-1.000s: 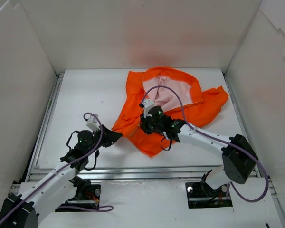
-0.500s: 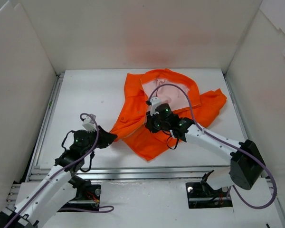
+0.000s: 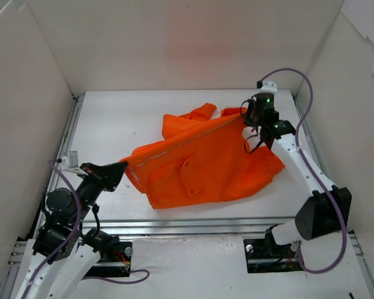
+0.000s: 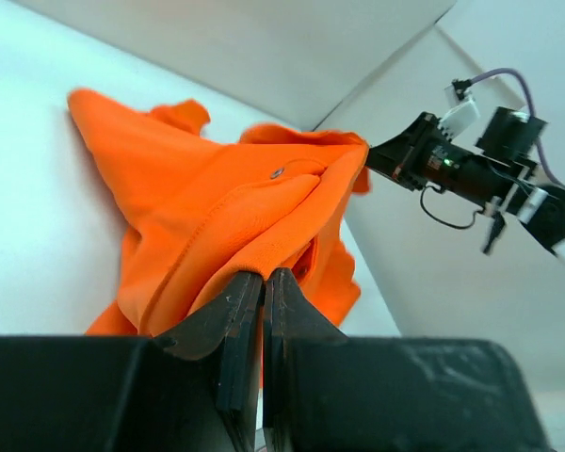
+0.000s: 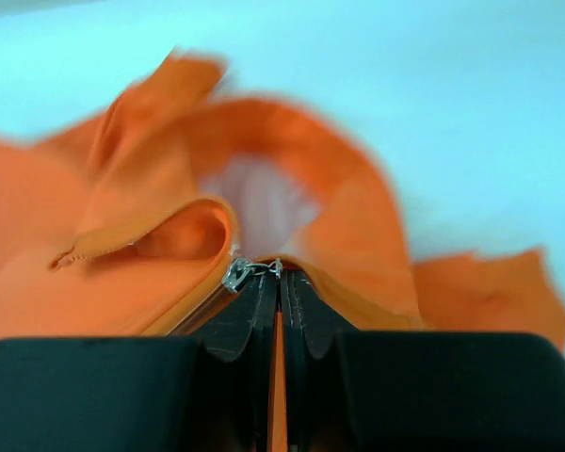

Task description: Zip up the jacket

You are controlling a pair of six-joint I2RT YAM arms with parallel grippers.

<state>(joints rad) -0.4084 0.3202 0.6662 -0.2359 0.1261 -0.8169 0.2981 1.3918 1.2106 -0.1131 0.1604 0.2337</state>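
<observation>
The orange jacket (image 3: 206, 168) is stretched across the table between my two grippers, its light zipper strip (image 3: 187, 141) running along the top edge. My left gripper (image 3: 121, 168) is shut on the jacket's lower hem corner; the left wrist view shows the fabric (image 4: 226, 207) pinched at my closed fingertips (image 4: 245, 282). My right gripper (image 3: 246, 114) is shut on the small metal zipper pull (image 5: 237, 273) at the collar end, far right. Pale pink lining (image 5: 259, 200) shows behind the pull. A front pocket (image 3: 190, 177) faces up.
White walls enclose the table on three sides; the right wall (image 3: 349, 106) stands close to my right arm. The table's metal front rail (image 3: 193, 224) lies just below the jacket. Purple cables loop off both arms.
My right gripper has moved far up and right with the zipper pull, and my left gripper has pulled back left. The jacket has gone from open to closed and stretched.
</observation>
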